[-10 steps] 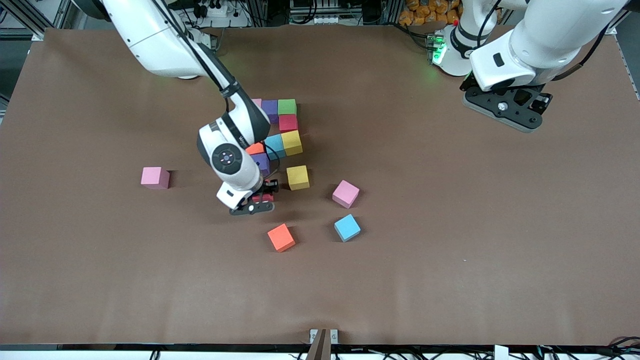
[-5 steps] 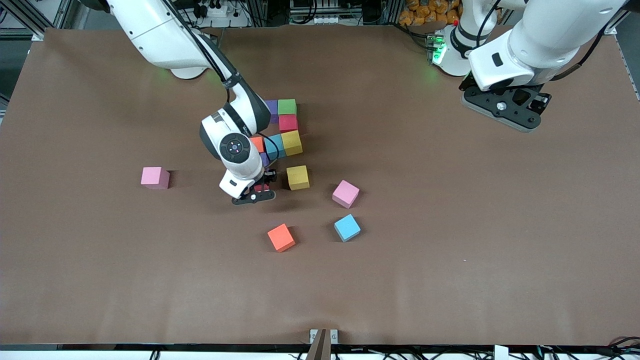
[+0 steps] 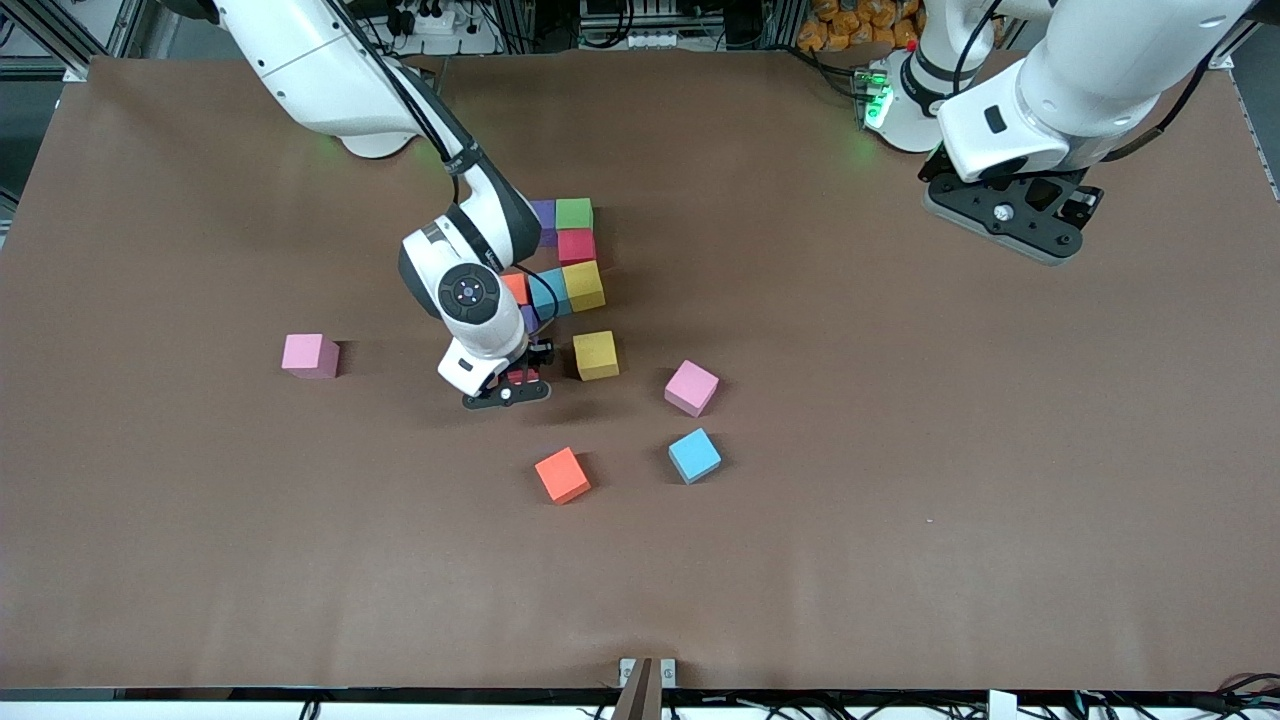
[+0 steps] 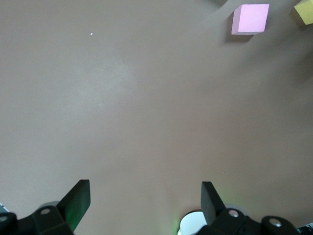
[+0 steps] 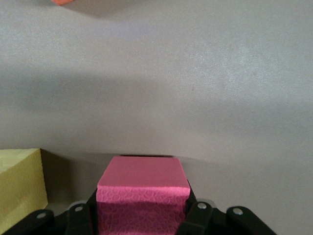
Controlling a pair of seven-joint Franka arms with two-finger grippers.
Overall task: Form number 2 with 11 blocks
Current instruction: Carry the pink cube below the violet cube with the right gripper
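1. We saw the right gripper (image 3: 517,378) low at the table, closed on a red block (image 5: 143,196) held between its fingers (image 5: 196,215), just beside a lone yellow block (image 3: 596,354).
2. The left gripper (image 3: 1005,215) waited above the left arm's end of the table, its jaws wide apart and holding nothing.
3. The partly built number 2 (image 3: 562,262) lay farther from the front camera than the right gripper; we could make out purple, green, red, yellow, light blue and orange cubes, the arm hiding some.
4. Loose on the table (image 3: 900,450) lay two pink blocks (image 3: 692,387) (image 3: 310,355), a light blue block (image 3: 694,455) and an orange block (image 3: 562,475), apart from one another.
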